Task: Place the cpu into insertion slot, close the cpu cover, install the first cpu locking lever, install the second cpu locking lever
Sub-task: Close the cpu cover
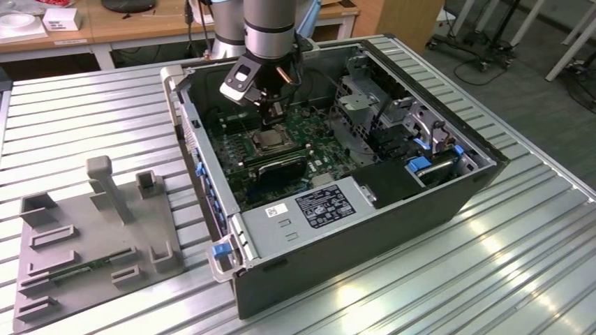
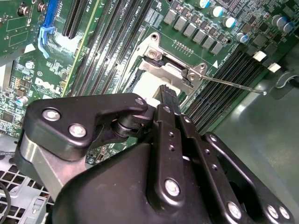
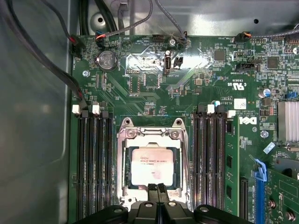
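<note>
Spotting the gripper (image 3: 157, 187) up close, fingers pinched together on nothing, tips right at the edge of the cpu cover (image 3: 152, 134). Counting one cpu (image 3: 153, 167), a pale silvery-tan square, flat in the insertion slot (image 3: 128, 179) with that single silvery frame lying around it. Flanked by two banks of black memory slots (image 3: 96, 158).

Memory slots (image 3: 93, 163) flank the insertion slot (image 3: 128, 182) (open above).
</note>
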Action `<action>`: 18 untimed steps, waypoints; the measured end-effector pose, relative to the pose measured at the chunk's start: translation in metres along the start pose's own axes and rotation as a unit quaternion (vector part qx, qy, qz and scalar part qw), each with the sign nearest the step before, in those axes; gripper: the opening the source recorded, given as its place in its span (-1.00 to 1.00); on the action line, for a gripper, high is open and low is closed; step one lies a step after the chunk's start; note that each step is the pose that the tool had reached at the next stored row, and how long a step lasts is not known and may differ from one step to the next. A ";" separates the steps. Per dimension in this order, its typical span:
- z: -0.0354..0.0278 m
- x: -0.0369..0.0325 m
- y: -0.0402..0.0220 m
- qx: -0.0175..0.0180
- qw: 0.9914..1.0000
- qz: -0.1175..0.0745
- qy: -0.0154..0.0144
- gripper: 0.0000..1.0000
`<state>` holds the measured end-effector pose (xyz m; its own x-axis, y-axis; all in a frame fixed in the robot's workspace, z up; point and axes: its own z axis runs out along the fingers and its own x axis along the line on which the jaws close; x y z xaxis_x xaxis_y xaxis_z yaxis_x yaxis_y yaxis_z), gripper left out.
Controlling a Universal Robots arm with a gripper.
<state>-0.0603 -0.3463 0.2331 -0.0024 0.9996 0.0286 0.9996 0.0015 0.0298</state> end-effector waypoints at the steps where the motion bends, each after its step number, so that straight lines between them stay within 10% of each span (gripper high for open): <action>1: 0.0000 0.0000 0.0000 0.000 1.000 0.000 0.000 -0.79; 18: 0.0012 0.0000 -0.0068 0.000 1.000 0.000 0.000 -0.79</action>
<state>-0.0671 -0.3463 0.2317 -0.0023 0.9996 0.0288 0.9995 0.0014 0.0300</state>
